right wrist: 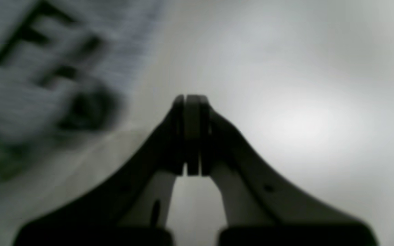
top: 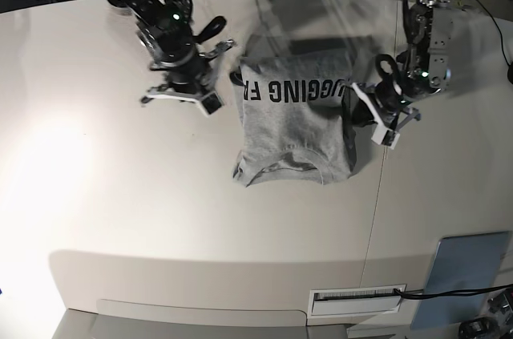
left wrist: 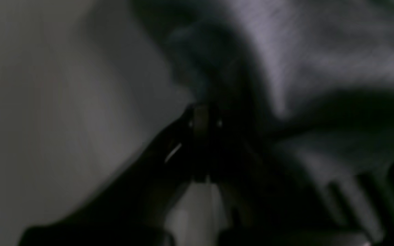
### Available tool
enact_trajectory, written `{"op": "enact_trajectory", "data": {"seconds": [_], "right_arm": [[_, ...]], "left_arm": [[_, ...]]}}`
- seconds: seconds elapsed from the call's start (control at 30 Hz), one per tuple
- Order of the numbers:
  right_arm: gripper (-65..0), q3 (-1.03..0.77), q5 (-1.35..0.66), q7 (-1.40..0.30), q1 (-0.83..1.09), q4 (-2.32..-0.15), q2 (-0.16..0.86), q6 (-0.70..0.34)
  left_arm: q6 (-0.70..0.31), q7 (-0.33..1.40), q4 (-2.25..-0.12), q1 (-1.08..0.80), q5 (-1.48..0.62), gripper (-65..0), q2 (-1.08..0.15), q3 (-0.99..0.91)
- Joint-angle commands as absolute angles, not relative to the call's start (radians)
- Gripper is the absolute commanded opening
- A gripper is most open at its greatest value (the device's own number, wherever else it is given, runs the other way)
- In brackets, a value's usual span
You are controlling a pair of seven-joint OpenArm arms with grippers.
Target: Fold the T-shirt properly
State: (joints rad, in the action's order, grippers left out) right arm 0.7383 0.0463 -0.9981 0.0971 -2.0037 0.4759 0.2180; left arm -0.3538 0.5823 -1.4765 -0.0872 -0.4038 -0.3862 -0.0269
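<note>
Base view: the pale table point(top: 120, 219) carries the grey T-shirt point(top: 292, 135) at its centre, partly folded, black lettering point(top: 296, 90) up, collar toward the near edge. The fabric should handle as light, limp and non-slippery; I judge a hem corner or sleeve edge the best hold. My left pincer point(top: 353, 106) sits at the shirt's side edge; its wrist view is too dark to tell whether it grips cloth. My right pincer point(right wrist: 192, 102) is closed, pads together on nothing, just beside the shirt.
</note>
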Motion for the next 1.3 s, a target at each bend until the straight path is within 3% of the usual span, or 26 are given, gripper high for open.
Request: {"op": "enact_trajectory", "data": {"seconds": [0.0, 0.2, 0.47, 0.57, 0.83, 1.0, 1.27], "right_arm": [[-65.0, 0.715, 0.065, -0.989, 0.107, -2.049, 0.498, 0.235], [-65.0, 0.509, 0.075, -1.002, 0.276, -2.199, 0.546, 0.260], [-65.0, 0.261, 0.068, -1.002, 0.574, -2.312, 0.546, 0.258], [-65.0, 0.212, 0.068, -1.001, 0.693, -2.318, 0.546, 0.258], [-65.0, 0.196, 0.080, -0.894, 0.989, -2.299, 0.487, 0.221], [-65.0, 0.194, 0.080, -0.823, 1.031, -2.139, 0.409, 0.120], [-65.0, 0.194, 0.063, -0.686, 0.888, -1.640, 0.355, 0.010]], "left_arm": [[-0.355, 0.591, -1.514, -0.090, -0.411, -65.0, -0.406, -0.031], [-0.358, 0.610, -1.670, -0.244, -0.522, -65.0, -0.435, -0.133], [-0.472, 0.602, -1.840, -0.576, -0.623, -65.0, -0.432, -0.412], [-0.473, 0.601, -1.849, -0.700, -0.646, -65.0, -0.429, -0.489], [-0.611, 0.519, -1.814, -0.969, -0.611, -65.0, -0.388, -0.532], [-0.696, 0.513, -1.652, -0.978, -0.591, -65.0, -0.342, -0.532], [-0.698, 0.502, -1.244, -0.857, -0.534, -65.0, -0.315, -0.525]]}}
